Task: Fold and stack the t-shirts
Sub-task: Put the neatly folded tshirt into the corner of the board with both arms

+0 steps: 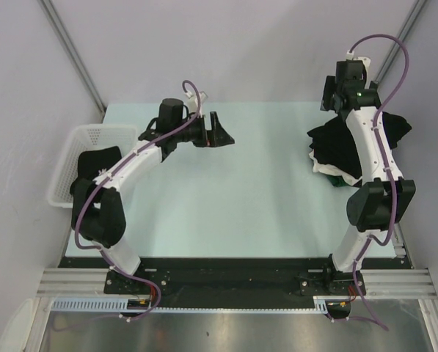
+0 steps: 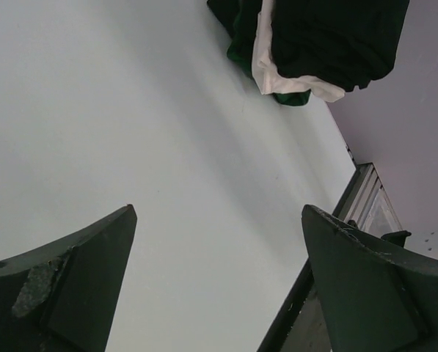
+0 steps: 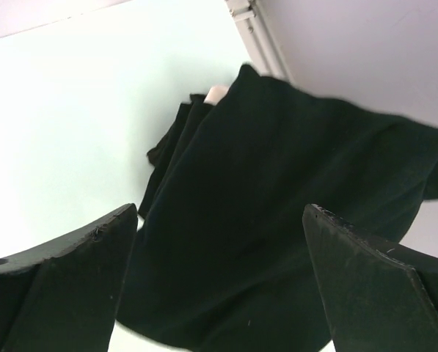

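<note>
A heap of t-shirts (image 1: 334,144) lies at the table's right side, mostly black, with a white edge (image 1: 322,168) and a bit of green (image 1: 342,178) showing underneath. My right gripper (image 1: 340,98) hangs above the heap's far end. In the right wrist view it (image 3: 220,210) is open, with a black t-shirt (image 3: 277,220) spread below the fingers and nothing between them. My left gripper (image 1: 220,136) hovers over the table's middle back. It (image 2: 219,211) is open and empty, facing the same heap (image 2: 329,37), where a white shirt (image 2: 266,70) and a green one (image 2: 290,97) peek out.
A white mesh basket (image 1: 66,158) stands at the table's left edge with black cloth (image 1: 99,163) inside. Pale walls close in behind and at both sides. A metal rail (image 1: 226,282) runs along the near edge by the arm bases.
</note>
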Controlling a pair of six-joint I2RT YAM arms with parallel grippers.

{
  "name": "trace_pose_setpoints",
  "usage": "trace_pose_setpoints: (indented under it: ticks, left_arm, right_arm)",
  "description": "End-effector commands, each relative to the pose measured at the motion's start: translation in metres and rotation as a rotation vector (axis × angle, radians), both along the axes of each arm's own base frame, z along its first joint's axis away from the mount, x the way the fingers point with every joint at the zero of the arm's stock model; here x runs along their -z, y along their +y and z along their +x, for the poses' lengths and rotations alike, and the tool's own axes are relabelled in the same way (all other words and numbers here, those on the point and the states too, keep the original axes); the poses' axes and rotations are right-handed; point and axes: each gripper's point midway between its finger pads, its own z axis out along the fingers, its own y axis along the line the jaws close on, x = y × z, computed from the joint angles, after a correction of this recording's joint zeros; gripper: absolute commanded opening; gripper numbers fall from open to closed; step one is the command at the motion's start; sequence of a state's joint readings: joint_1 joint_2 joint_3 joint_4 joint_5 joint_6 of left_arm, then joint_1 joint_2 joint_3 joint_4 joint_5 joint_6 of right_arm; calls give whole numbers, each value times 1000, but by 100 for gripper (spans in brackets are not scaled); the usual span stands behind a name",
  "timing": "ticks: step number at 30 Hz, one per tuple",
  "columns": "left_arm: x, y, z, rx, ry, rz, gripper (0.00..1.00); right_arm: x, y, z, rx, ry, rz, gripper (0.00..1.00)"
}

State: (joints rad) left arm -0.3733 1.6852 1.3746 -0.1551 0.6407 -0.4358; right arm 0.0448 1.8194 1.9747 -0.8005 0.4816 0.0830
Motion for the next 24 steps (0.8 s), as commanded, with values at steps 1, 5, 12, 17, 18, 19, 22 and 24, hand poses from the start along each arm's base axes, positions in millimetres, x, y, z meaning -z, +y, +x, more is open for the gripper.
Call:
trace_pose_setpoints:
  ticks: [1, 5, 12, 17, 18, 19, 22, 24]
  left_arm:
    - [-30, 6, -22, 14, 1, -22, 100]
    - [-19, 17, -31, -31, 16, 11, 100]
    - [-56, 39, -28, -191, -102, -2, 99]
    - [-77, 47, -35, -235, -160, -39, 99]
    - [-78, 48, -34, -246, -160, -38, 99]
    - [-78, 49, -35, -248, -154, -37, 100]
    - [-81, 51, -37, -256, -156, -44, 99]
    - [-87, 52, -38, -265, -171, -48, 100]
  right_arm:
    - [-29, 12, -15, -13, -102, 80, 100]
    - [-35, 48, -13, -141, -115, 120, 100]
    - [-47, 92, -8, -275, -129, 117, 100]
    - [-64, 98, -6, -309, -160, 118, 100]
    - [-64, 98, -8, -309, -163, 122, 100]
    - [-63, 100, -9, -313, -161, 130, 100]
    - [-60, 104, -13, -328, -151, 137, 100]
    - [-59, 107, -15, -336, -153, 137, 100]
